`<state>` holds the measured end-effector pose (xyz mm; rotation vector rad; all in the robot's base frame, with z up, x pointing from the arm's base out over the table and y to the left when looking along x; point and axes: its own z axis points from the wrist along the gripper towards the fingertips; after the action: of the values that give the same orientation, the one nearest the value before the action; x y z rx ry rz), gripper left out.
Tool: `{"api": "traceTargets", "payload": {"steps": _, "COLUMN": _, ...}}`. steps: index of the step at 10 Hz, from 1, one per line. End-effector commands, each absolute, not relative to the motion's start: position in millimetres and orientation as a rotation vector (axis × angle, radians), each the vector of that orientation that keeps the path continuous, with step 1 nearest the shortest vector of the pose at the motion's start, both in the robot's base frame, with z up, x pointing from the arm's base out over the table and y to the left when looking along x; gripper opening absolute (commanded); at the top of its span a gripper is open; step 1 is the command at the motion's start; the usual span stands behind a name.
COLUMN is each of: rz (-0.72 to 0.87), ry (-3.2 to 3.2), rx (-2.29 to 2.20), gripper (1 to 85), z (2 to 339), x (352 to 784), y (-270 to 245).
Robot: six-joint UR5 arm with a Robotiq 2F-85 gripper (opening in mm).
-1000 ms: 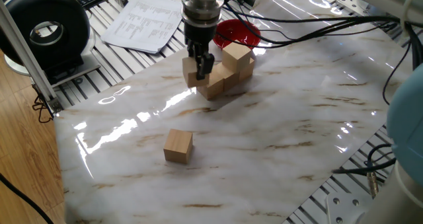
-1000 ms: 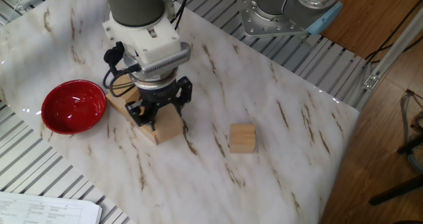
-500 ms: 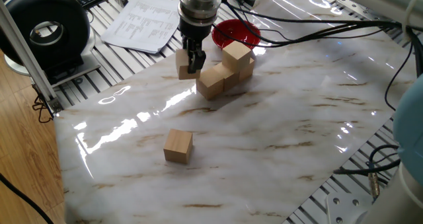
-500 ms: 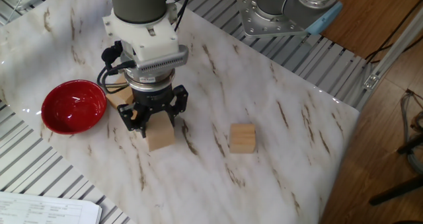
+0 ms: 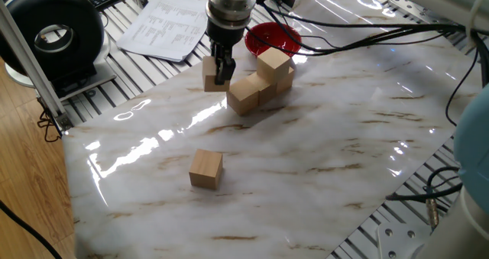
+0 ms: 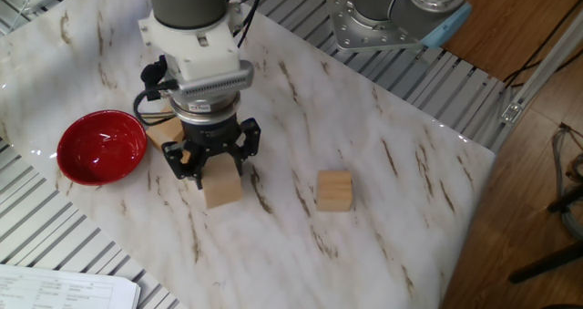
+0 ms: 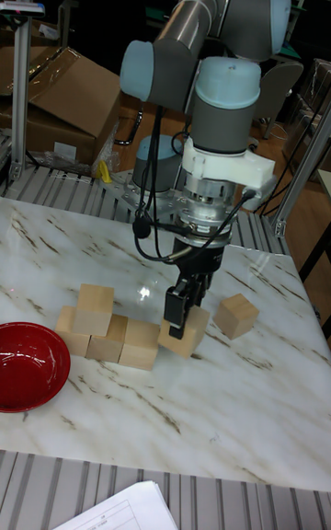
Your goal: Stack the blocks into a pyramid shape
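My gripper (image 5: pixel 221 69) (image 6: pixel 210 159) (image 7: pixel 187 307) is shut on one tan block (image 5: pixel 210 74) (image 6: pixel 222 184) (image 7: pixel 186 331), held tilted well above the marble beside the end of the stack. The stack is a row of three blocks (image 5: pixel 256 89) (image 7: pixel 107 339) with one more block (image 5: pixel 273 62) (image 7: pixel 95 308) on top at the end near the red bowl. Most of the stack is hidden behind the gripper in the other fixed view, where only a corner (image 6: pixel 160 131) shows. A lone block (image 5: pixel 205 169) (image 6: pixel 333 190) (image 7: pixel 236 316) lies apart on the table.
A red bowl (image 5: pixel 273 39) (image 6: pixel 102 147) (image 7: pixel 30 365) sits right behind the stack. Paper sheets (image 5: pixel 164 26) lie on the slatted frame beyond the marble top (image 5: pixel 328 144). Black cables (image 5: pixel 367 30) trail across the far side.
One second ago the gripper held the block against the row's end; it has since moved it level a little away from the row. In the last half second it barely moved.
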<state>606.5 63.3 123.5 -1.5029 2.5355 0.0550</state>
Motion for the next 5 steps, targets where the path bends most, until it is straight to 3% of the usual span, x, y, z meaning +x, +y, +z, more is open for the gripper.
{"api": "traceTargets", "payload": {"steps": 1, "rz": 0.107, "ry": 2.533, "rx": -1.511, "gripper": 1.0, "z": 133.1, "x": 604.8, "y": 51.5}}
{"api": "traceTargets", "payload": {"steps": 5, "rz": 0.123, "ry": 2.504, "rx": -1.604, "gripper": 1.0, "z": 147.7, "x": 599.4, "y": 19.8}}
